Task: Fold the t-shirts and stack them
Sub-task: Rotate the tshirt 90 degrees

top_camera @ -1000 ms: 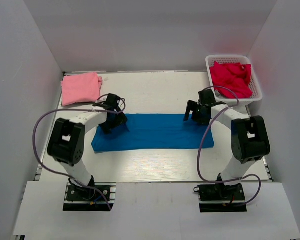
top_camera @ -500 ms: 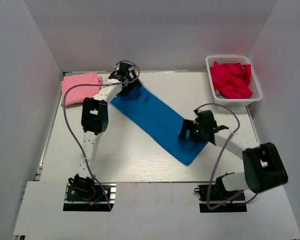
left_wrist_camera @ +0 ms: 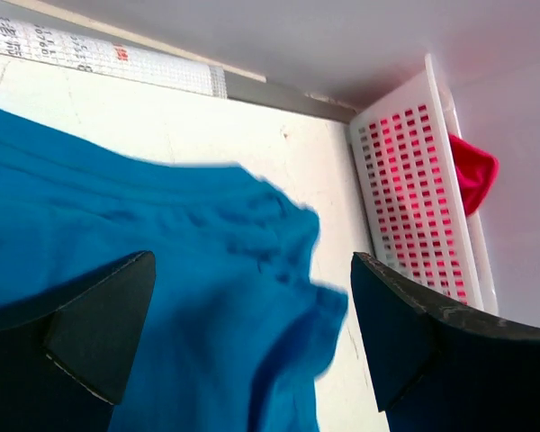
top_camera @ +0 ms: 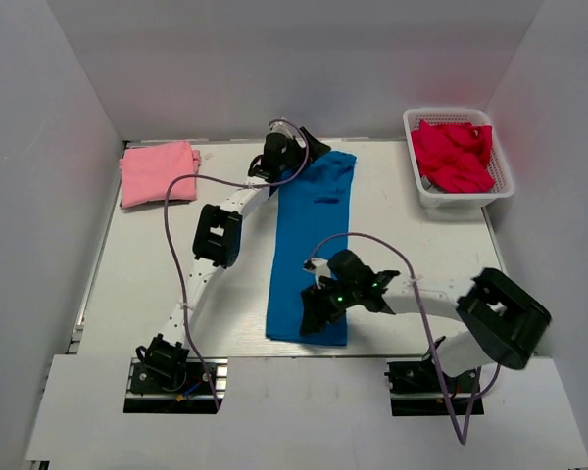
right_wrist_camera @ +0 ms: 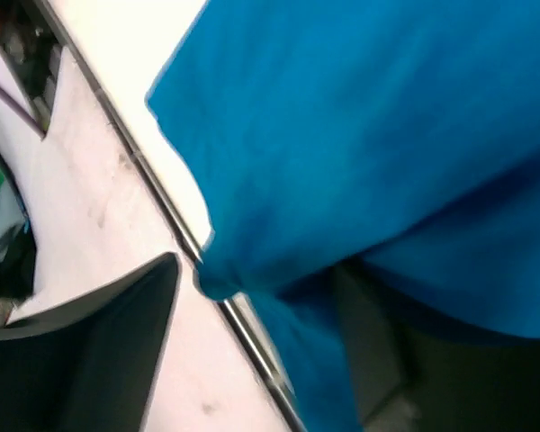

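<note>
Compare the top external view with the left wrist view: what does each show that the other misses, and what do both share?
Only the top external view shows the folded pink t-shirt and the right gripper. Only the left wrist view shows a printed measuring strip along the table's far edge. Both show the blue t-shirt, the white basket and the red cloth in it.

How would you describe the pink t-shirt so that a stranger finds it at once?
Look at the white table, at its far left corner. The pale pink t-shirt lies there, folded into a flat square. The blue t-shirt is long and central, and the red cloth sits in a basket at the far right.
</note>
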Controlling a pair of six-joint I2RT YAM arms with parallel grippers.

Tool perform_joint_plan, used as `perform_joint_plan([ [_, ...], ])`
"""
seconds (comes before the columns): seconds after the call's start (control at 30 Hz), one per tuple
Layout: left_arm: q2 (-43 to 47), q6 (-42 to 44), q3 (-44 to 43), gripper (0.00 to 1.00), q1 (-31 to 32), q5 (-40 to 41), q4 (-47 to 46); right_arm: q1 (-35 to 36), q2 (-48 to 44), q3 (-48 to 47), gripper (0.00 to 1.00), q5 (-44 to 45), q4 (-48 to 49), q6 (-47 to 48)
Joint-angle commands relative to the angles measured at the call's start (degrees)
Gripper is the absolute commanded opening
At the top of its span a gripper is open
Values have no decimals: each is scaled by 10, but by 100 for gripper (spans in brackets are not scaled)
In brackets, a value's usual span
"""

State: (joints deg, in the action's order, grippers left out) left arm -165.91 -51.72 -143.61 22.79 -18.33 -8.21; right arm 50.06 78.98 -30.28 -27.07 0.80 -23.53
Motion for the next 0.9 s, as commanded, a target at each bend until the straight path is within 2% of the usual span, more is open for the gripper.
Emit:
perform_joint_plan([
  [0.0,-23,2,-1,100,-2,90,35,59,98,-4,71,-8,-54,16],
  [0.03,-23,8,-1,100,-2,116,35,66,104,-28,71,-3,-57,26],
  [0.1,-23,36,-6,100,-7,165,42,81,115,-48,90,11,-89,40],
  [0.2,-23,36,-6,100,-35,146,57,93,92,-67,90,41,-128,34],
  [0.23,-17,36,-6,100,-41,141,57,98,58,-64,90,40,-125,32],
  [0.37,31,83,-6,100,-41,136,63,103,-13,-81,90,71,-140,16],
  [0.5,134,131,6,100,-41,136,63,113,-82,-102,90,137,-189,-1],
  [0.63,214,209,15,100,-34,148,78,111,-160,-78,90,258,-153,-58],
  [0.7,250,241,15,100,-27,135,109,110,-184,-67,90,266,-148,-80],
  [0.77,326,271,92,100,-27,101,157,109,-203,-67,90,324,-150,-103],
  [0.8,357,271,92,100,-27,95,157,110,-204,-69,90,336,-156,-110],
  [0.87,426,276,202,100,-20,75,173,109,-215,-66,90,412,-178,-152],
])
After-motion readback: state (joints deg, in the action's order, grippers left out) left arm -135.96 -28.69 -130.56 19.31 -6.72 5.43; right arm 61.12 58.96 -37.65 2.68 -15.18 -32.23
